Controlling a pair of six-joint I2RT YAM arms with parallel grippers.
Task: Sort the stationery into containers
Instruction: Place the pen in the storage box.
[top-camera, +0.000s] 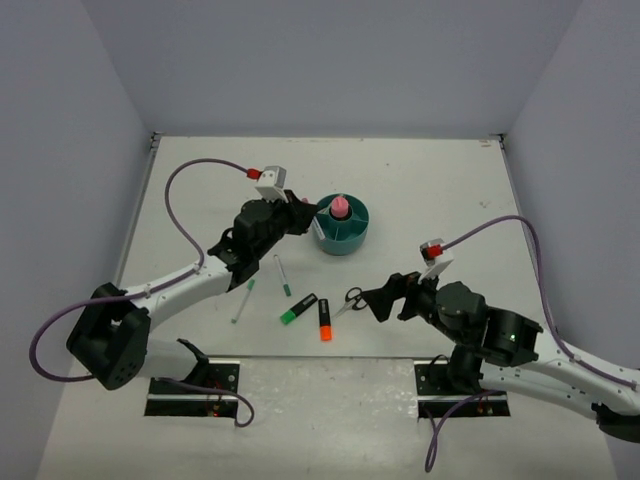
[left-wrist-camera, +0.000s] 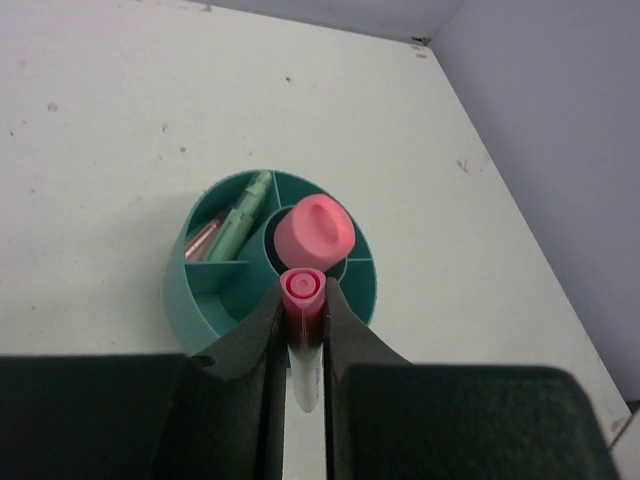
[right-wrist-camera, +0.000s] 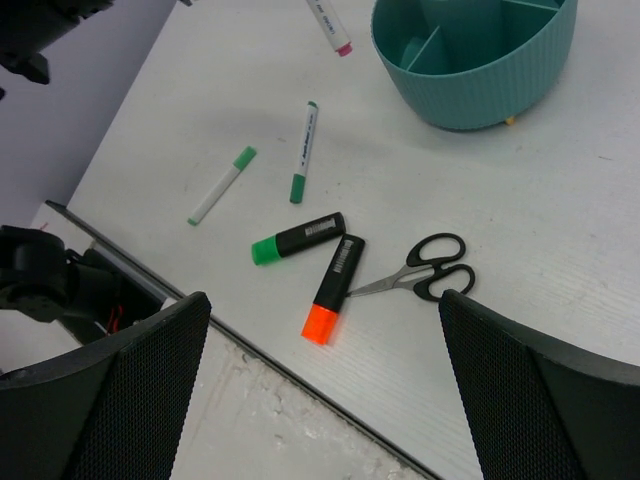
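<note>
Stationery was found partly sorted, and the step in hand was judged to be the dropping of one pen into the organizer. Nearest the front edge of the table (right-wrist-camera: 560, 220), the right gripper (top-camera: 378, 300) was held with its jaws wide apart and nothing between them, over the small scissors (right-wrist-camera: 425, 275), whose blade tips were laid against the orange highlighter (right-wrist-camera: 333, 289). The green highlighter (right-wrist-camera: 298, 238) was laid just beside that, and a green pen (right-wrist-camera: 304, 152) and a white pen with a green cap (right-wrist-camera: 222, 186) were scattered a little farther out. Beyond these, the left gripper (left-wrist-camera: 303, 300) was clamped on the red-tipped pen (left-wrist-camera: 305, 375), which was held above the near rim of the teal organizer (left-wrist-camera: 190, 300). In the organizer's central well the pink-capped glue stick (left-wrist-camera: 313, 230) was stood upright, and a green item (left-wrist-camera: 243, 222) was lodged in a far compartment. For the next move, the pen would need to be carried over an open compartment, kept clear of the glue stick, and only then released. The scissors seemed the likely pick for the right gripper.
</note>
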